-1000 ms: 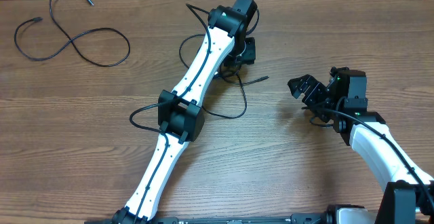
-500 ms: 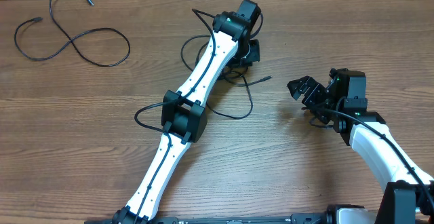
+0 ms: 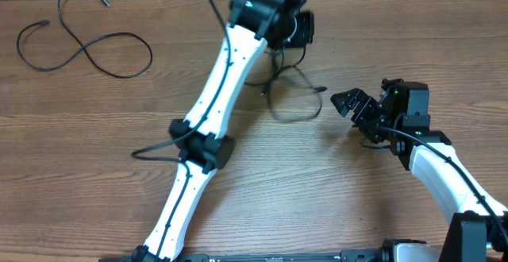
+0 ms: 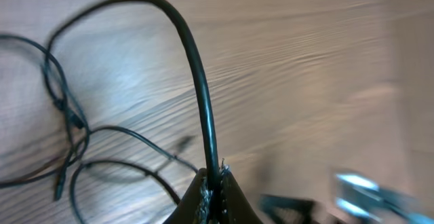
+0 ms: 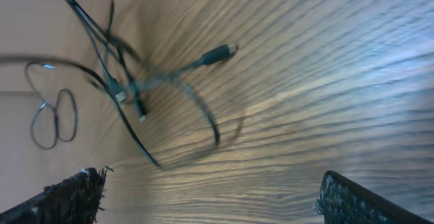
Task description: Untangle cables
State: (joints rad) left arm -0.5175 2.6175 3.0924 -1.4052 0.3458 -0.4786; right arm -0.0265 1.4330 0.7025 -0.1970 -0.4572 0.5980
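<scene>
Nearest, the right fingers (image 3: 352, 103) gape wide and empty over the bench (image 3: 317, 183), with the tangle (image 3: 292, 95) just past their tips. Farther out, the left fingers (image 4: 213, 191) are pinched tight on one cable (image 4: 196, 68) arching up from that blurred tangle, seemingly two cables. A third cable (image 3: 85, 50) lies alone, far left.

The wooden table (image 3: 317, 198) bears a looped cable (image 3: 85, 49) far left and tangled cables (image 3: 278, 78) mid-table.
</scene>
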